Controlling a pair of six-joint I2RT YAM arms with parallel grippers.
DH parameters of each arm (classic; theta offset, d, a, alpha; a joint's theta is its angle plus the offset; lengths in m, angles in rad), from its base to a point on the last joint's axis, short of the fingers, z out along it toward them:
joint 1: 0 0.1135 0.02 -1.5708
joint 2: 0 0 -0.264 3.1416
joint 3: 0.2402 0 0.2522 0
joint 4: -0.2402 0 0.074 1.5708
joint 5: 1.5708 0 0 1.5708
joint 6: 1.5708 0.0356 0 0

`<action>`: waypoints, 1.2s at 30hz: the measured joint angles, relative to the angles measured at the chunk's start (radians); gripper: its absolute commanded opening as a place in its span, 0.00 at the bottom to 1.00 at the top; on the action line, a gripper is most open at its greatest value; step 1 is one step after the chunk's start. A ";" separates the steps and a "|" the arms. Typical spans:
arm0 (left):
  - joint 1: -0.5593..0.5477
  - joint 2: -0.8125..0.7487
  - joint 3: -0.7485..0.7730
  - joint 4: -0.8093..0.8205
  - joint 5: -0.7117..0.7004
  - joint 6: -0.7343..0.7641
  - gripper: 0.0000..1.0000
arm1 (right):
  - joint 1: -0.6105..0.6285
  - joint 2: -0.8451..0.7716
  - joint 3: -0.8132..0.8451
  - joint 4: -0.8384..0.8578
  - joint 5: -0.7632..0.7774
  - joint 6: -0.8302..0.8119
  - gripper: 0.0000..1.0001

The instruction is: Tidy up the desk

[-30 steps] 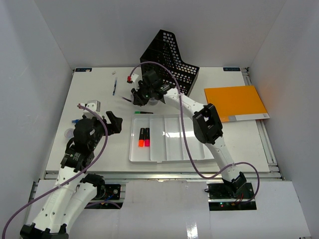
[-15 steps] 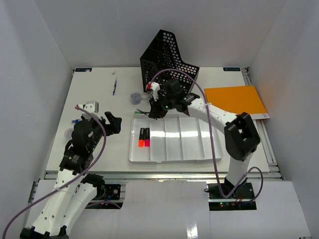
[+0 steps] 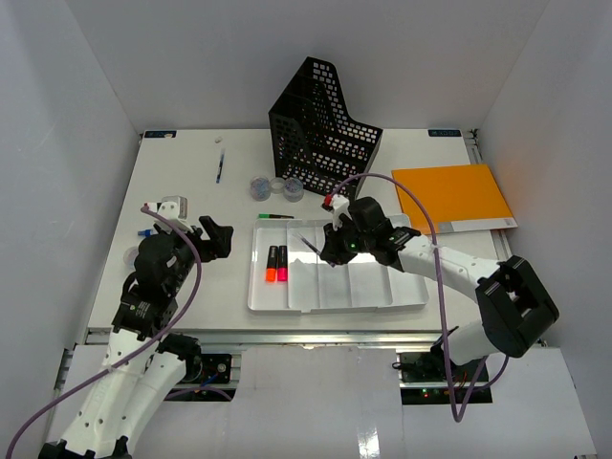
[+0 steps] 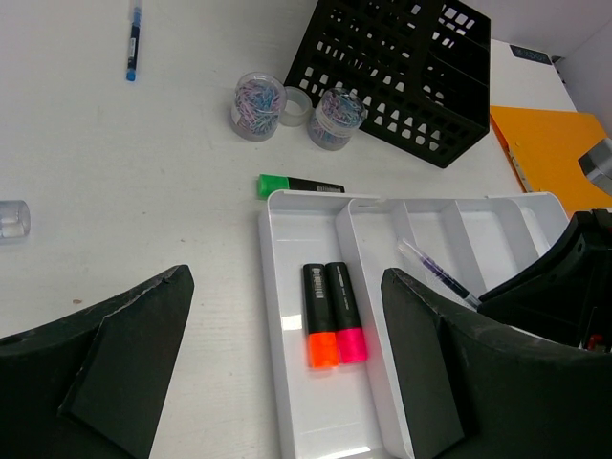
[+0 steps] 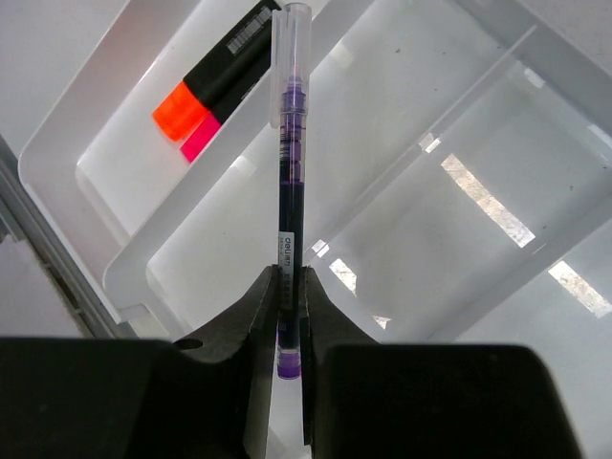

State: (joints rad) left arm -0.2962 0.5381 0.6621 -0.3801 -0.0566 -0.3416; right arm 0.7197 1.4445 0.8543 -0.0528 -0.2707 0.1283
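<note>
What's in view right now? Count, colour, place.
desk: 1, white, under everything
tray: 1, white, front centre
highlighters: 2, orange and pink, tray's leftmost compartment
purple pen: 1, in right gripper, over tray
green marker: 1, on desk behind tray
blue pen: 1, back left
clip jars: 2, clear, before file holder
file holder: 1, black mesh, back centre
folder: 1, orange, right side
small clear piece: 1, far left
left gripper: open, empty, left of tray
right gripper: shut on purple pen

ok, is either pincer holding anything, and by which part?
The right pincer is shut on the purple pen, gripping its barrel near the tail end, with the capped tip sticking out. The left pincer is open and holds nothing.
</note>
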 measured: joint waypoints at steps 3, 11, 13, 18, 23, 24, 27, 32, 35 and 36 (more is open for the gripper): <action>0.000 0.000 0.000 0.000 0.000 0.000 0.91 | 0.000 0.014 0.000 0.030 0.032 0.055 0.08; 0.000 0.009 0.000 0.000 0.000 0.000 0.90 | 0.000 0.145 0.055 0.049 0.062 0.193 0.11; 0.000 0.018 0.000 0.000 0.000 -0.001 0.91 | 0.001 0.179 0.074 0.049 0.060 0.224 0.19; 0.000 0.042 -0.001 0.000 0.004 -0.006 0.91 | 0.011 0.222 0.102 0.050 0.033 0.272 0.46; 0.000 0.102 0.000 0.017 0.019 -0.020 0.91 | 0.028 0.230 0.114 0.057 -0.003 0.277 0.71; 0.000 0.132 0.005 0.017 0.019 -0.026 0.91 | 0.032 0.230 0.114 0.057 -0.008 0.274 0.74; 0.004 0.271 0.044 0.011 0.022 -0.040 0.91 | 0.039 0.226 0.115 0.054 -0.023 0.246 0.82; 0.096 0.603 0.216 -0.007 0.130 -0.042 0.89 | 0.017 0.172 0.164 -0.037 -0.212 -0.015 0.87; 0.201 0.784 0.336 -0.004 0.218 -0.031 0.89 | -0.025 0.124 0.239 -0.145 -0.421 -0.257 0.87; 0.230 0.842 0.380 -0.005 0.238 -0.025 0.88 | -0.039 0.108 0.262 -0.183 -0.469 -0.335 0.87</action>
State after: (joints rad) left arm -0.0665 1.3798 1.0421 -0.3853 0.1818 -0.3666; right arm 0.6802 1.5520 1.1162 -0.2355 -0.7392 -0.2062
